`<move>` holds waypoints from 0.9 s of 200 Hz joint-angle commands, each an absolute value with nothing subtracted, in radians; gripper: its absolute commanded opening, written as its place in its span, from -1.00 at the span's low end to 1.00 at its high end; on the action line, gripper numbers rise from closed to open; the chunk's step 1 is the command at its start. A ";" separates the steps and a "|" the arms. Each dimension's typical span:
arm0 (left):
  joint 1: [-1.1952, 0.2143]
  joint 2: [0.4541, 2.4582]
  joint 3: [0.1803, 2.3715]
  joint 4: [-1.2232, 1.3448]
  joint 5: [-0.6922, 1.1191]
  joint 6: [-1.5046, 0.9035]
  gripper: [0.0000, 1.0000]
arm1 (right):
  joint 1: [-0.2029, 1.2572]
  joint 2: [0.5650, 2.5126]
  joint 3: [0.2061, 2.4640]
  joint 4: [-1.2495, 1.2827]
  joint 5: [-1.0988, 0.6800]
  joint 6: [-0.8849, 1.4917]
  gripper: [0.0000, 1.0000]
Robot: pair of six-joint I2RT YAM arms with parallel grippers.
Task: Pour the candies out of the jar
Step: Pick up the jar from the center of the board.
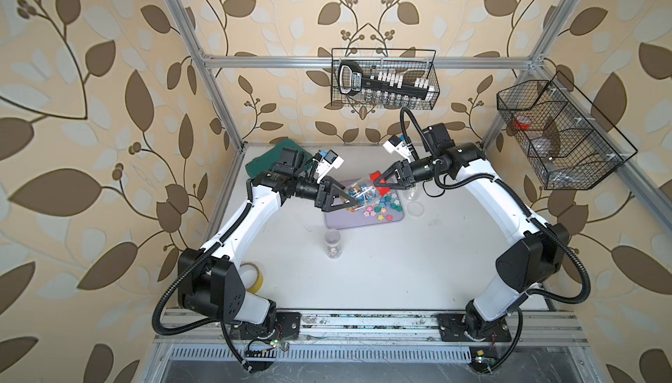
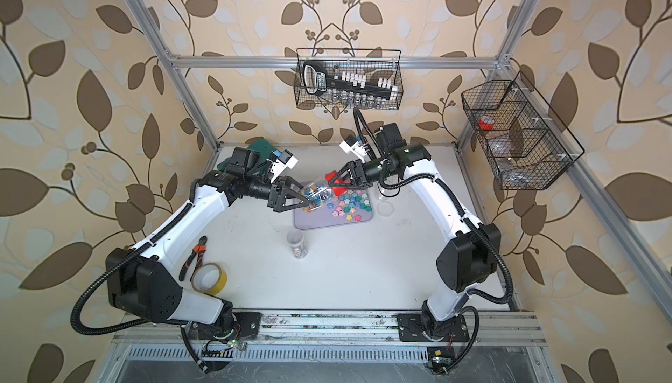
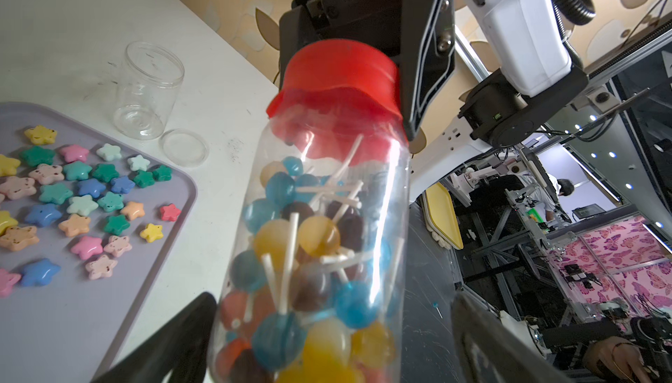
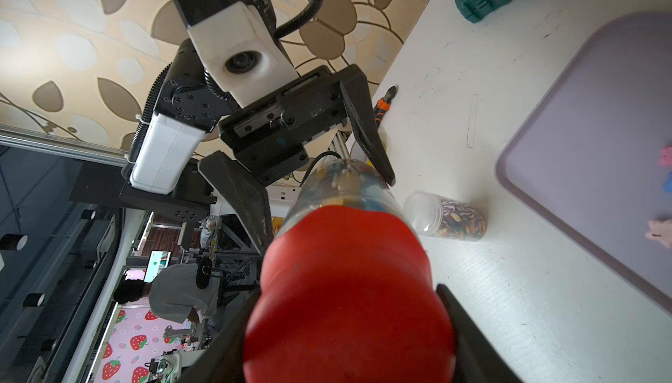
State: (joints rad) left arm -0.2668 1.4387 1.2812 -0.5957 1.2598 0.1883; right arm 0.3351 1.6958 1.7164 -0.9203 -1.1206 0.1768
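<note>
**Jar held on its side over the tray**

A grey-purple tray (image 1: 342, 223) lies on the white table (image 1: 381, 272), and above it I hold the clear jar (image 3: 320, 254) tipped almost onto its side. An empty jar (image 3: 149, 90) stands just beside the tray. A small jar (image 1: 332, 243) of striped sweets stands upright, apart from the tray.

My right gripper (image 1: 378, 181) pinches the red lid (image 3: 338, 68), one finger pressed on each side; the lid sits on the jar. My left gripper (image 1: 352, 203) is spread wide around the jar's base, with a clear gap at one finger.

Ball lollipops (image 3: 316, 232) on white sticks fill the jar. Star-shaped sweets (image 3: 83, 195) lie loose on the tray.
</note>
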 commanded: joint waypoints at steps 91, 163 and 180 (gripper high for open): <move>-0.275 1.434 1.324 -0.595 1.368 0.206 0.51 | 0.331 1.677 1.697 -0.814 -1.177 0.209 -0.21; -0.275 1.434 1.326 -0.589 1.316 0.191 0.44 | 0.330 1.664 1.672 -0.801 -1.170 0.214 0.12; -0.275 1.434 1.327 -0.583 1.270 0.178 0.42 | 0.331 1.664 1.668 -0.801 -1.172 0.213 0.30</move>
